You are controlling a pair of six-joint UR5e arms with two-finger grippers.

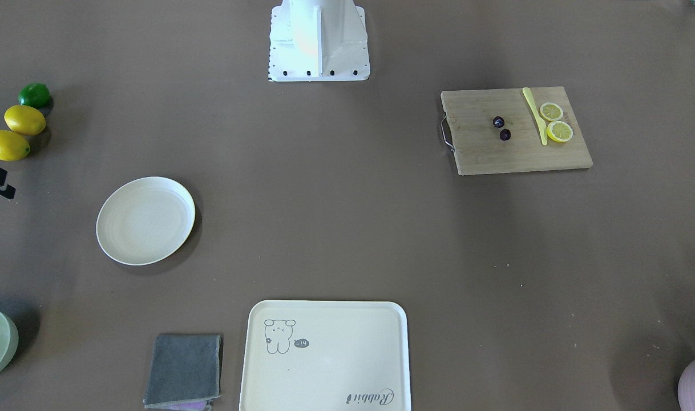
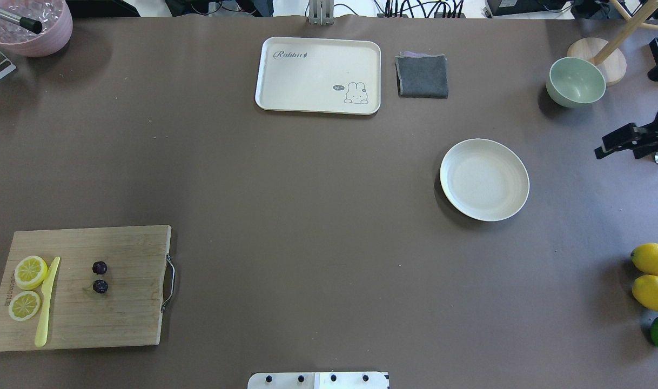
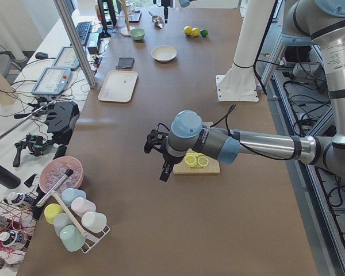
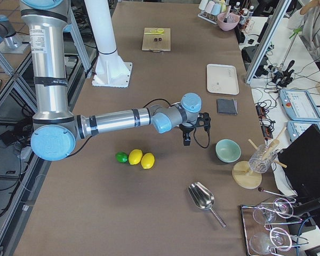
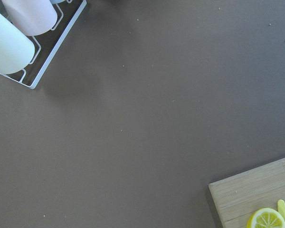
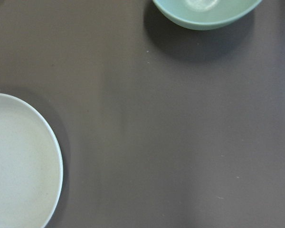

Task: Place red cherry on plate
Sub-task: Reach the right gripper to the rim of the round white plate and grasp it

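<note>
Dotting the rectangular wooden board (image 2: pixel 123 316), the red cherry (image 2: pixel 100 286) looks round, dark

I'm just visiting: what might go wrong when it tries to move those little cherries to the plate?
The red cherry is a tiny, round pair, so a pinch may slip and send it rolling across the cutting board. The plate sits far across the table, so a loose hold might drop it on the way. The yellow knife lies nearby and might get nudged.

The red cherry (image 2: pixel 100 286), a dark pair, lies on the cutting board (image 2: pixel 123 313), far from the cream plate (image 2: pixel 484 180).
</note>
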